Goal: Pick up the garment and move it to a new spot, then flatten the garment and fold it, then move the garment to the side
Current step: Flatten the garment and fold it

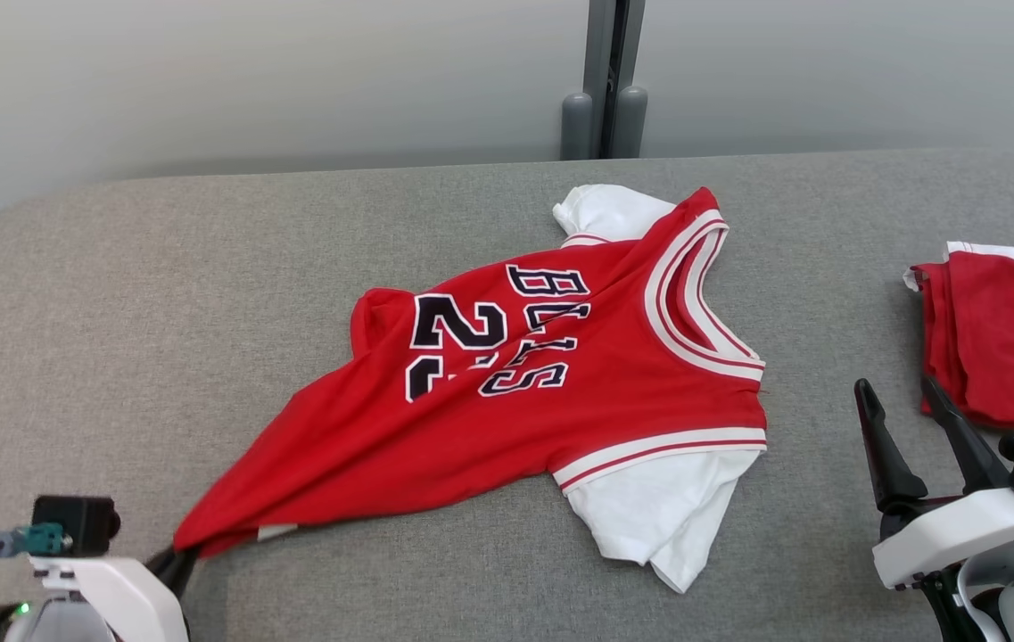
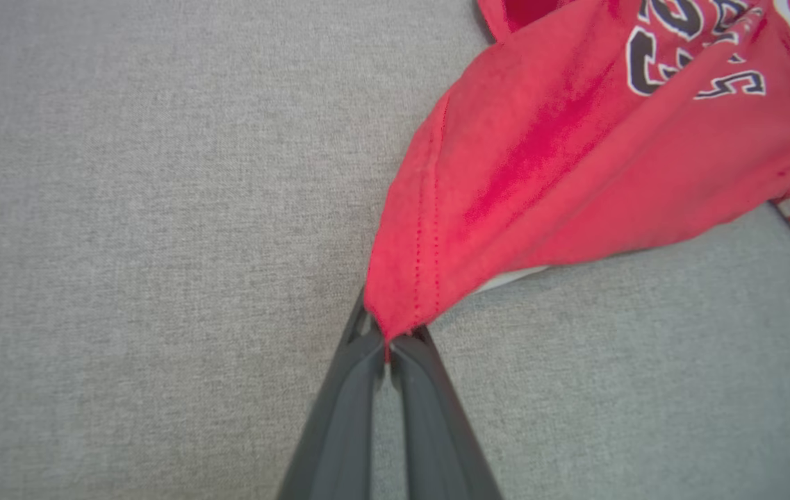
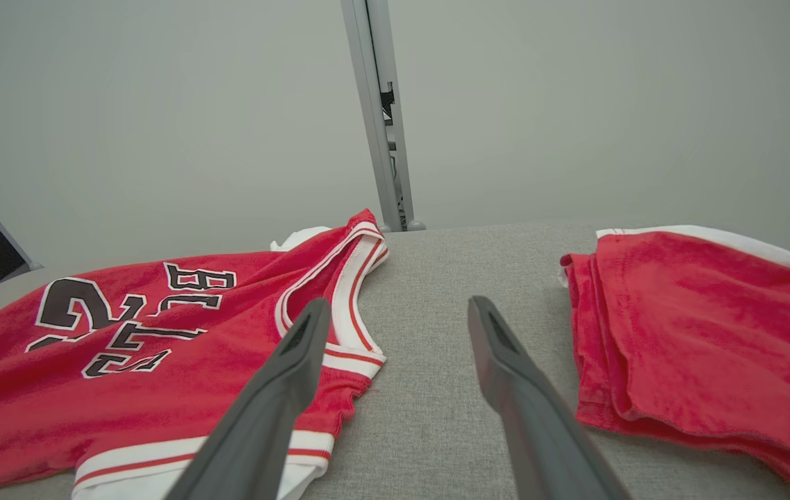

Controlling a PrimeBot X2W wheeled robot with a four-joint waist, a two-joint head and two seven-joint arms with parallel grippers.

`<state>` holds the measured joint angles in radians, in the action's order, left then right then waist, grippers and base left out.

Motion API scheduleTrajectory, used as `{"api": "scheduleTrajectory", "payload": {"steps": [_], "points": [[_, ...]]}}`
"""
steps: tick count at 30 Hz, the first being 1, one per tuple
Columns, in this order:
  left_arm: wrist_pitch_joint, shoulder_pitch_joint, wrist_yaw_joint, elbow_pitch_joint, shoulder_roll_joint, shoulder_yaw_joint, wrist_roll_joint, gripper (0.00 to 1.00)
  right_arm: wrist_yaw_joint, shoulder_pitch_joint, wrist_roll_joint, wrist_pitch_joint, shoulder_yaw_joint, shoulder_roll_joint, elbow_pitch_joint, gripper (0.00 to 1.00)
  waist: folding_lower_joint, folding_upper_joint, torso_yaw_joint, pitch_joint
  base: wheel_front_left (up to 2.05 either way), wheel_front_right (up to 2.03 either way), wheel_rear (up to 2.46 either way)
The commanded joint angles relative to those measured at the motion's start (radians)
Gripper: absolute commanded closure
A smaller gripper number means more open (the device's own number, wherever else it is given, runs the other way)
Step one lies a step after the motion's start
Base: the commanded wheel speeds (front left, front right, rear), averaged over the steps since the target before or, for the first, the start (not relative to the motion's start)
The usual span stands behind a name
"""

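Pinching with your left gripper (image 2: 388,345), fingers pressed together, you hold the near-left hem corner of the jersey (image 1: 560,392). Red fabric runs from there toward the far right, crumpled mid-surface on the grey cushion (image 1: 159,285), white sleeves showing. Your right gripper (image 1: 897,388) sits near right, fingers apart, holding nothing, just beside a folded red garment (image 1: 1006,339).
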<state>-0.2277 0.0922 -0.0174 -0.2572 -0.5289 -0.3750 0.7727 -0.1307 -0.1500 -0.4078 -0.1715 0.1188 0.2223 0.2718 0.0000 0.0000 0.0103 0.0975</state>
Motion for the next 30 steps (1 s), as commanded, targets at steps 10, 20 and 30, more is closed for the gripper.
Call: {"api": "scheduleTrajectory", "payload": {"steps": [10,20,30], "points": [[-0.082,-0.091,-0.051,0.125,-0.024,-0.016,0.026,0.00,0.000,0.021,-0.027,0.048,0.017,0.024,-0.019,0.00,0.0000,0.0000,-0.004,-0.003,0.00,0.00,0.00],[-0.022,-0.145,-0.140,0.309,-0.083,0.056,-0.017,0.00,0.000,0.037,-0.027,0.034,0.017,0.028,-0.032,0.00,0.0000,0.0000,0.011,-0.040,0.00,0.00,0.00],[0.299,-0.146,-0.227,0.377,0.019,0.136,-0.112,0.00,0.000,0.038,0.022,-0.063,-0.019,-0.013,-0.082,0.00,0.0000,0.0000,0.015,-0.065,0.00,0.00,0.00]]}}
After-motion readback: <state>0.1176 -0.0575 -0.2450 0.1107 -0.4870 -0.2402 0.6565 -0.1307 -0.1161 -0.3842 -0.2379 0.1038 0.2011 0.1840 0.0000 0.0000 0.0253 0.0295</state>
